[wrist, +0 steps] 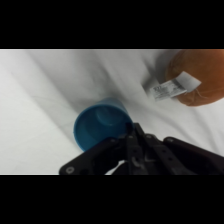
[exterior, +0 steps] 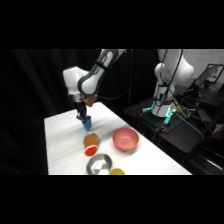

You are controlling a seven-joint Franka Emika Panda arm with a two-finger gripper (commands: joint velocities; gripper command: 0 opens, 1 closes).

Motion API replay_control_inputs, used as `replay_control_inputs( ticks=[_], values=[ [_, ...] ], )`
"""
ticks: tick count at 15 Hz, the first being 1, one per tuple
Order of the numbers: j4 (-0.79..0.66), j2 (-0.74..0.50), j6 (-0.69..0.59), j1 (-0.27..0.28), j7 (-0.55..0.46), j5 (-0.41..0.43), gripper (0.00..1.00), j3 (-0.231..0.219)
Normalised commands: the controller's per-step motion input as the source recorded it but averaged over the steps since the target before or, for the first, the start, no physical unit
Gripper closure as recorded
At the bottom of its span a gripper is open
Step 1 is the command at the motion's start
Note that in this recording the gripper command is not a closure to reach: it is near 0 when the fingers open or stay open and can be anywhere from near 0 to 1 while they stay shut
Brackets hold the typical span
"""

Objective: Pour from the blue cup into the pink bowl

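The blue cup (exterior: 88, 124) hangs at the tip of my gripper (exterior: 84, 119) over the far part of the white table (exterior: 65, 150). In the wrist view the blue cup (wrist: 101, 129) shows its open mouth, and my gripper (wrist: 134, 135) is shut on its rim at the right side. I cannot tell whether the cup touches the cloth. The pink bowl (exterior: 125, 139) stands to the right and nearer the front, apart from the cup. It is out of the wrist view.
A brown and red object (exterior: 91, 144) lies just in front of the cup; in the wrist view the brown object (wrist: 205, 75) carries a white tag (wrist: 172, 87). A silver metal bowl (exterior: 99, 164) and something yellow (exterior: 117, 171) sit at the front edge.
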Motion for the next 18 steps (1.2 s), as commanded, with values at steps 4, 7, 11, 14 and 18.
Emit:
replay_control_inputs(
  ticks=[4,7,11,14,18],
  values=[
    [0.01,0.03,0.00,0.043,0.11,-0.064,0.05,0.018],
    [0.03,-0.01,-0.04,0.034,0.12,-0.081,0.00,-0.009],
    [0.03,-0.06,-0.07,0.038,0.12,-0.103,0.00,-0.029],
    [0.03,-0.14,-0.12,0.043,0.12,-0.123,0.00,-0.046],
    [-0.04,-0.32,-0.21,0.089,0.16,-0.191,0.00,-0.083]
  ],
)
